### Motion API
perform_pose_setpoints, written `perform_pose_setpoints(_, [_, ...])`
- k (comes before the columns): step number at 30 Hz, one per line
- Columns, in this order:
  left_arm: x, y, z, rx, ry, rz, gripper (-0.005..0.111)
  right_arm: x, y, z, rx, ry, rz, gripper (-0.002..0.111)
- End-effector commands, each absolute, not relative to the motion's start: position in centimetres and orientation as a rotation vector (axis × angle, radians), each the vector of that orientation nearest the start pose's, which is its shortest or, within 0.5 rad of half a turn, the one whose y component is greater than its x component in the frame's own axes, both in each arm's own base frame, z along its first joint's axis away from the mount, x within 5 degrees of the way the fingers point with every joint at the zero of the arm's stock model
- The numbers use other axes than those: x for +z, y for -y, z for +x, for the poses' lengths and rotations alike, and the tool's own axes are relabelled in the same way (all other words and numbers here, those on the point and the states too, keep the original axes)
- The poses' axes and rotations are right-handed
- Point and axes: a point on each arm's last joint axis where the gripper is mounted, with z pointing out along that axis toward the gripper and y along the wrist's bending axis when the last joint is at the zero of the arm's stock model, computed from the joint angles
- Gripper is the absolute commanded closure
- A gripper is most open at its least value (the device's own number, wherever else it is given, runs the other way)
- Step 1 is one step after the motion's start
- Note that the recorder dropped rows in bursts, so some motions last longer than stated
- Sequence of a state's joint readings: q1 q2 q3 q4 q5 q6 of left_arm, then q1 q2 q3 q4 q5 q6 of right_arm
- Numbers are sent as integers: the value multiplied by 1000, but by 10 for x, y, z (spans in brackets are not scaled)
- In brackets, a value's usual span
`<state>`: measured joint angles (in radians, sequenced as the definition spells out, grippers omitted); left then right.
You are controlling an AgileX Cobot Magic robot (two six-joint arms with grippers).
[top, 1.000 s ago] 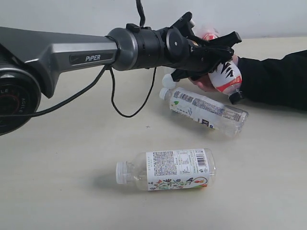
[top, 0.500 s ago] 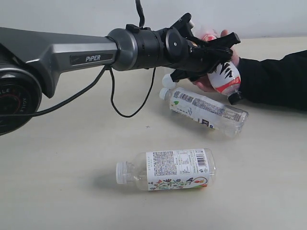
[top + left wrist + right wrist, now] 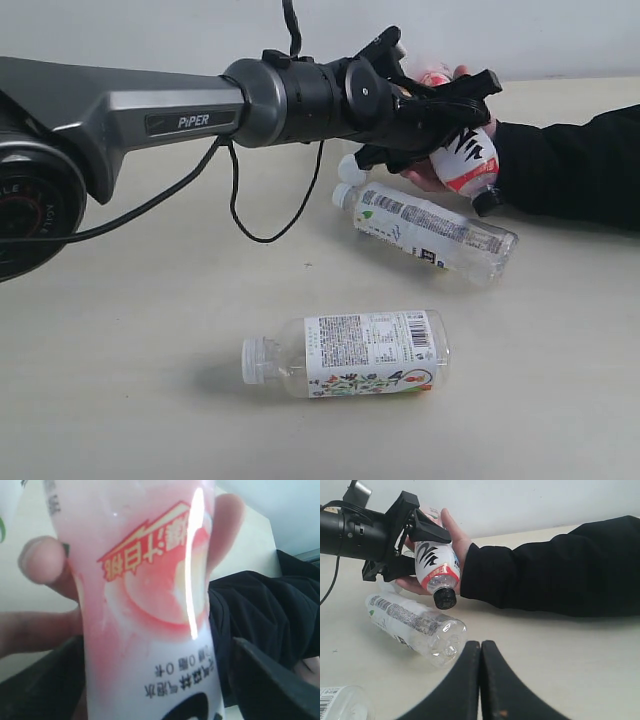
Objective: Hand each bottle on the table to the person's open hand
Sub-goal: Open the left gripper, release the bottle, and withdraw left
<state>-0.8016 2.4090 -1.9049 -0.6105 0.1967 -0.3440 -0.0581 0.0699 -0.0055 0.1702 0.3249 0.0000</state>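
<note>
**Q.** Which step is shown?

**A.** The handover of the first bottle, judged near its end. The left pincer [image 3: 450, 115] straddles the red-and-white bottle [image 3: 468, 158], which lies in the person's open hand [image 3: 461, 544] above the far side of the counter [image 3: 120, 380]. The person's fingers [image 3: 42, 560] curl round the bottle's body. The jaws stand apart, and the left wrist view shows a gap on one side. The hand appears to carry the weight.

**Q.** And the other arm?

**A.** The right pincer [image 3: 480, 647] is pressed together, holds nothing and hangs well apart from the exchange.

**Q.** What does the next move call for?

**A.** Probably a straight retreat that clears both the bottle and the fingers. After that comes a reach to the barcode-label bottle [image 3: 430, 228], which lies on its side just beside the hand. The floral-label bottle [image 3: 365, 355] lies nearer the camera. A further white cap [image 3: 350, 166] shows under the pincer, with its bottle mostly hidden.

**Q.** What are the materials and shapes?

**A.** The bottles are clear thin plastic cylinders, smooth and glossy under printed film labels. Lying on their sides they are likely to roll, so a grip across the body seems best. The held bottle has a ribbed black cap [image 3: 444, 598]. The counter is matte pale beige, and the black sleeve [image 3: 570, 165] is soft cloth.
</note>
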Motion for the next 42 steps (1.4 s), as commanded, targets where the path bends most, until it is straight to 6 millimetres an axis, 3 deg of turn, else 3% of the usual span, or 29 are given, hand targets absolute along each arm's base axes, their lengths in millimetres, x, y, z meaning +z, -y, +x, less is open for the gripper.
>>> perform_pose_setpoints(1, [182, 396, 376, -1082, -2338, -53, 32, 181, -1, 58, 123, -1855, 169, 108])
perform_pose_setpoints(11, [223, 367, 381, -1032, -2384, 78, 33, 181, -1, 58, 123, -1855, 169, 108])
perform_pose_setpoints(17, [269, 350, 373, -950, -2295, 376, 33, 181, -1, 58, 123, -1855, 169, 108])
perform_pose_setpoints(20, [298, 342, 360, -903, -2238, 581, 43, 181, -1, 58, 123, -1855, 169, 108])
perform_pose_setpoints(23, [318, 334, 344, -866, -2222, 779, 69, 181, -1, 58, 123, -1855, 169, 108])
perform_pose_setpoints(27, [325, 326, 326, -815, -2214, 1061, 106, 181, -1, 58, 123, -1855, 169, 108])
perform_pose_setpoints(32, [321, 323, 314, -832, -2219, 1237, 105, 181, -1, 58, 123, -1855, 169, 108])
perform_pose_setpoints(39, [310, 310, 312, -1018, -2111, 1240, 105, 181, -1, 58, 123, -1855, 169, 108])
perform_pose_setpoints(42, [308, 292, 311, -1141, -2019, 1207, 105, 181, -1, 58, 123, -1855, 169, 108])
